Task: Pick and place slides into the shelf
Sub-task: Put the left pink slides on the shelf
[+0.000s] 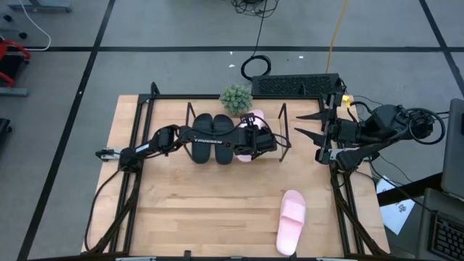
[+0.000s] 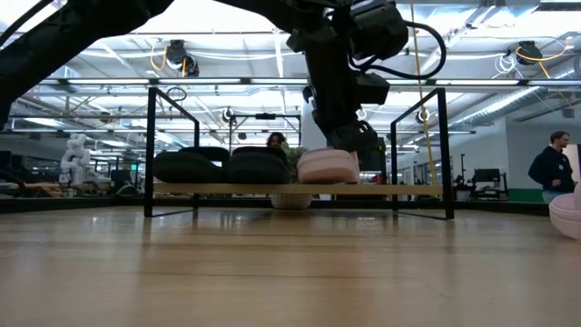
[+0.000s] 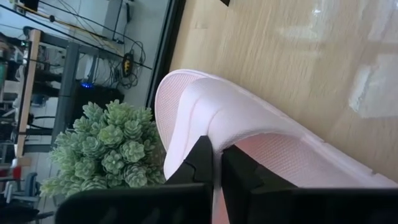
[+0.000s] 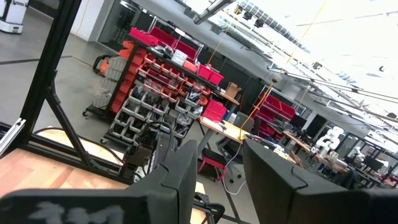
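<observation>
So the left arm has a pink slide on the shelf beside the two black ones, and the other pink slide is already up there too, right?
Not quite. The left gripper is shut on a pink slide on the shelf beside the black slides, but the high view shows the other pink slide lying on the table, off the shelf.

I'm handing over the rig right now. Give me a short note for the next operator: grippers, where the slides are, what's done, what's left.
Left gripper: shut on the strap of a pink slide sitting on the shelf, beside the black pair.
Right gripper: open, empty, waiting at the table's right edge.
Done: both black slides shelved, first pink one in place but not released.
Left: let go, then shelve the second pink slide lying on the table near the front.
</observation>
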Motion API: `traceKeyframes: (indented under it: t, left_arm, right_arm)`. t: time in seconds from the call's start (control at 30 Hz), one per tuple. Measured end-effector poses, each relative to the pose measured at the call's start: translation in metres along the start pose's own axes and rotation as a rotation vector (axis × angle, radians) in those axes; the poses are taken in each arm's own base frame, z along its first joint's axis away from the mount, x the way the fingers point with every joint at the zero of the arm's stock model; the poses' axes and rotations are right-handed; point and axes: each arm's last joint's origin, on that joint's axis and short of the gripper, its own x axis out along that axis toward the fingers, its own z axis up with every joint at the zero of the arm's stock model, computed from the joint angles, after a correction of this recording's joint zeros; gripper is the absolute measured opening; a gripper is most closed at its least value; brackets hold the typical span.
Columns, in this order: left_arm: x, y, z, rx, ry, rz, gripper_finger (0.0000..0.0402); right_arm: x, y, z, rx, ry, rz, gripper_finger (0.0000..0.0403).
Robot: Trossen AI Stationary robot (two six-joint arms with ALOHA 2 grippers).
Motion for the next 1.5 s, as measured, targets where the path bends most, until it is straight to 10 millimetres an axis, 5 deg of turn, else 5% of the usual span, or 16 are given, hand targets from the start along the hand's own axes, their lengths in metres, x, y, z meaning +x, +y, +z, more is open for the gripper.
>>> traceKeyframes:
  t: [1.5]
  left_arm:
    - [-0.009,-0.002,-0.012,0.064,0.106,-0.01,0.0001]
  right_arm:
    - [0.004,0.003,-0.001,-0.005,0.007,0.008,0.0121]
